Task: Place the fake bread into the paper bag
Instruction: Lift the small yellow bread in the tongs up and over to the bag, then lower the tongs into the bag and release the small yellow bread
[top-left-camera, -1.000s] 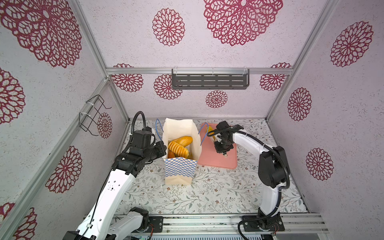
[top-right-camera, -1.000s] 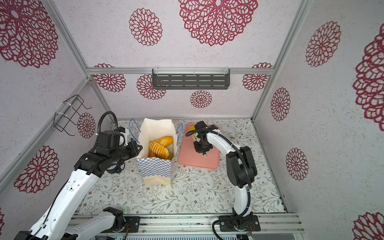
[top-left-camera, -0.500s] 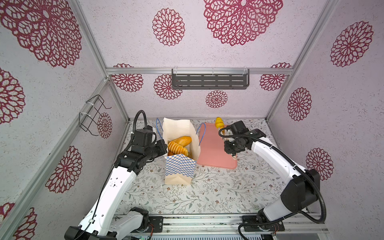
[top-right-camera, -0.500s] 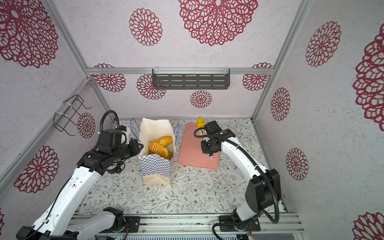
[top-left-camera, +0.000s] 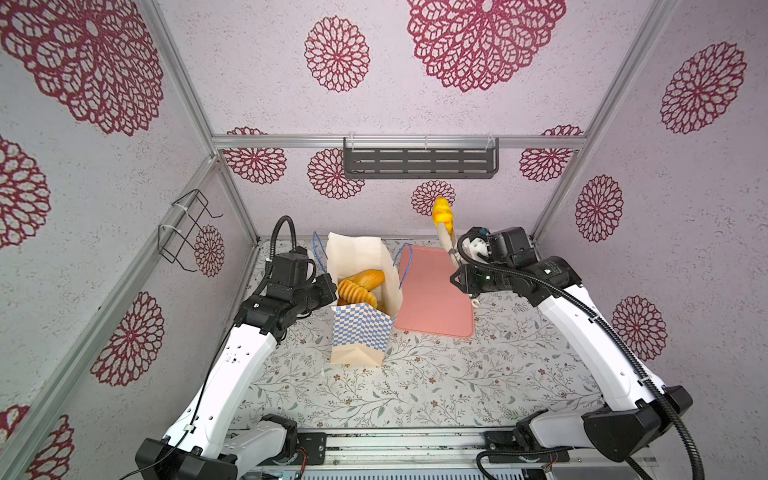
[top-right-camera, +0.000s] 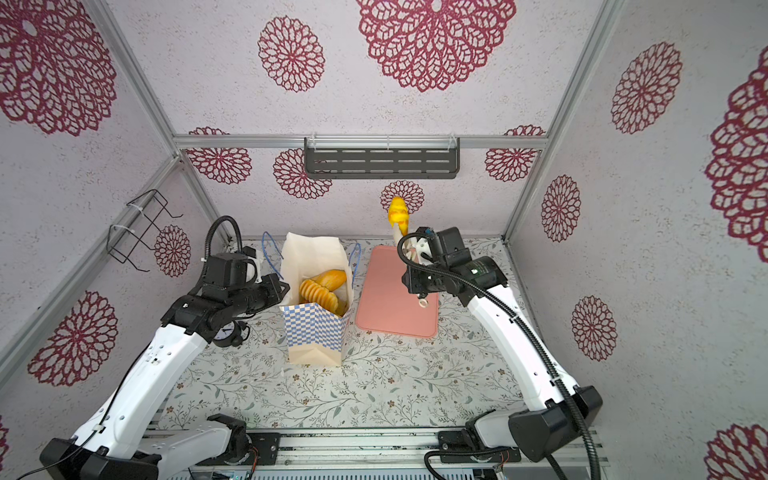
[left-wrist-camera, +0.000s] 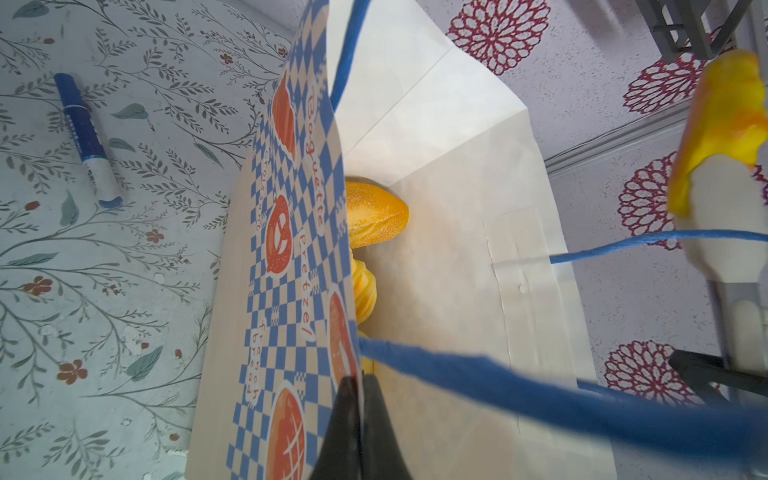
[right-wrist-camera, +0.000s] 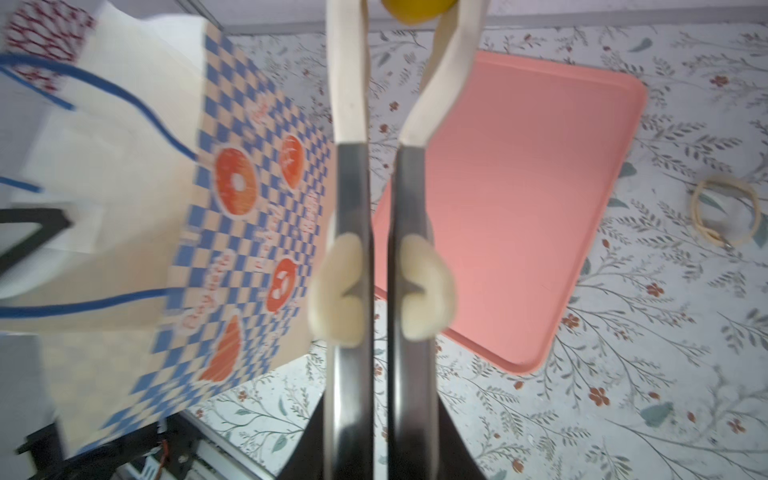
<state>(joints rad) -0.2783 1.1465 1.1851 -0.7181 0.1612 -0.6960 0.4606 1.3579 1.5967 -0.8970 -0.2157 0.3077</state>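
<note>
At least three toy breads are lying inside the paper bag (top-left-camera: 360, 332), which is standing upright on the floral table (top-left-camera: 415, 386), left of centre in both top views. A long loaf (top-left-camera: 368, 278) is leaning across the opening, and a ridged spiral roll (top-left-camera: 352, 293) is resting against it, just below. The left gripper (left-wrist-camera: 360, 380) is pinching the bag's left wall at the rim. Its black fingers (left-wrist-camera: 340, 432) are pressing fully together with only the paper between them, checkered print on one side and plain cream lining on the other. One blue cord handle (left-wrist-camera: 540, 395) is crossing close in front of that wrist camera.

The right gripper (top-left-camera: 445, 232) is slanting down toward the back wall (top-left-camera: 374, 216), raised well above the far end of the pink tray (top-left-camera: 432, 303), which is lying flat just right of the bag. The cream tips of the tongs it is holding are clamping a yellow toy roll (top-left-camera: 441, 211) and bowing outward around it, while their metal shanks are sitting almost together. The roll is hanging in the air, apart from the bag, higher than its rim and off to its right.

On the table, a blue marker (left-wrist-camera: 86, 137) is lying by the bag's outer left side. What looks like a loop of elastic band (right-wrist-camera: 725, 214) is lying just off the tray's right edge. A small black alarm clock (top-right-camera: 226, 332) is showing under the left forearm in a top view.
</note>
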